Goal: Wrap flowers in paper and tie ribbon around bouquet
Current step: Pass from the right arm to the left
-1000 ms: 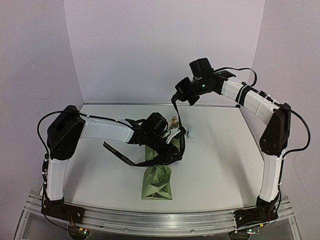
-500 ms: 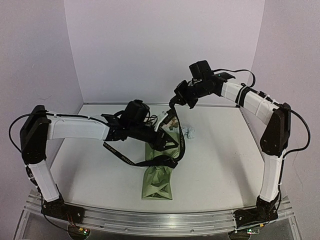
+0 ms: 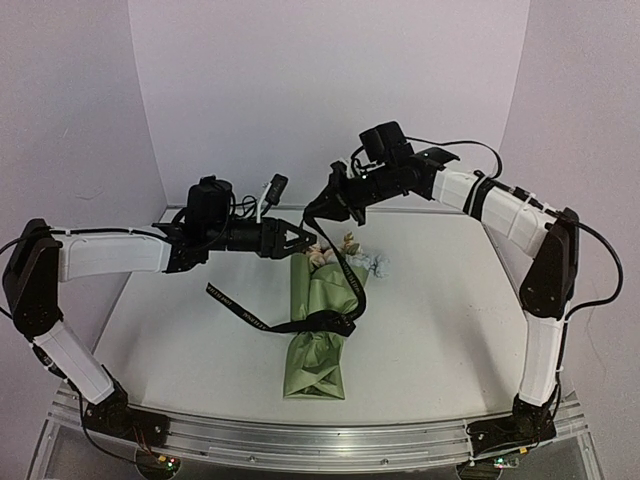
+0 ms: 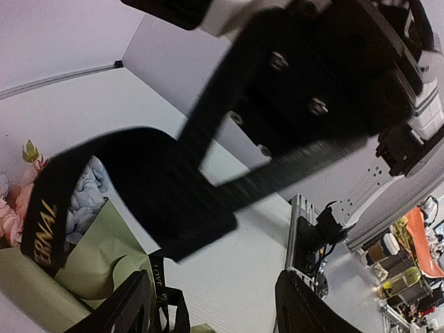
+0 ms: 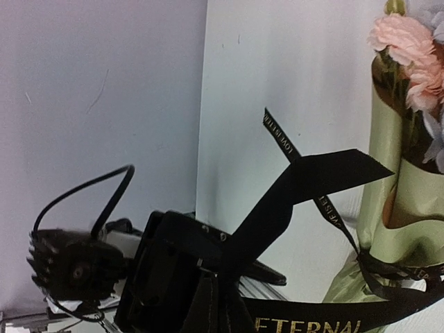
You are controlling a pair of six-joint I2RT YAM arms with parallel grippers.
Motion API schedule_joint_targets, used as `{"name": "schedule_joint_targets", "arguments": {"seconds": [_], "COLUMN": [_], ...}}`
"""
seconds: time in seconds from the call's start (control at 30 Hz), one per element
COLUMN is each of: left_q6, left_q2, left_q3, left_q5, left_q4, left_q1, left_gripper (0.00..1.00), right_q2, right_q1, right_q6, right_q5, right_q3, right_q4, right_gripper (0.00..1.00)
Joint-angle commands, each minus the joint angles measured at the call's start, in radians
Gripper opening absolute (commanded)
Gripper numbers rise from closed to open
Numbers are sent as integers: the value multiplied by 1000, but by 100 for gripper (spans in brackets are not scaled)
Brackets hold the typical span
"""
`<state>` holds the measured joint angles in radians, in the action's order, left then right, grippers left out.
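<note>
Top external: ribbon (image 3: 320, 322) climbs from bouquet (image 3: 315, 370) into right end effector (image 3: 322, 207), clamped on it; left end effector (image 3: 300, 238), fingers apart, hovers left of bouquet's top.

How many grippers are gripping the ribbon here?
1: the right gripper, raised above the bouquet, is shut on the ribbon. The left gripper, beside it, stands open, gripping nothing.

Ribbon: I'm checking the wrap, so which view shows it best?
Top external: the ribbon shows almost whole, looped round the bouquet with a loose tail. Both wrist views show only close, partial stretches with lettering.
</note>
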<state>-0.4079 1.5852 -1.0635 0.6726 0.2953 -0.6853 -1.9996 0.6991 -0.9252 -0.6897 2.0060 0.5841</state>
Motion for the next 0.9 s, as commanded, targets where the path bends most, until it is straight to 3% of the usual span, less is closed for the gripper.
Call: {"name": "schedule_joint_targets", "arguments": {"seconds": [0.0, 0.43, 0.87], "left_q6": [-138, -158, -196], "left_q2": [-20, 22, 83], "left_q3": [40, 30, -3], "left_q5": [110, 182, 190], "left_q4": [213, 285, 365], "left_q1": [48, 42, 32], "left_gripper": [64, 65, 51], "right_q2": [82, 43, 21], "right_q1": [14, 34, 44], "right_q6": [69, 11, -26], "right_q5": [-60, -30, -34], "right_q3": [-22, -5, -12], "right_q4": [-33, -34, -46], "right_gripper": [0, 0, 0]}}
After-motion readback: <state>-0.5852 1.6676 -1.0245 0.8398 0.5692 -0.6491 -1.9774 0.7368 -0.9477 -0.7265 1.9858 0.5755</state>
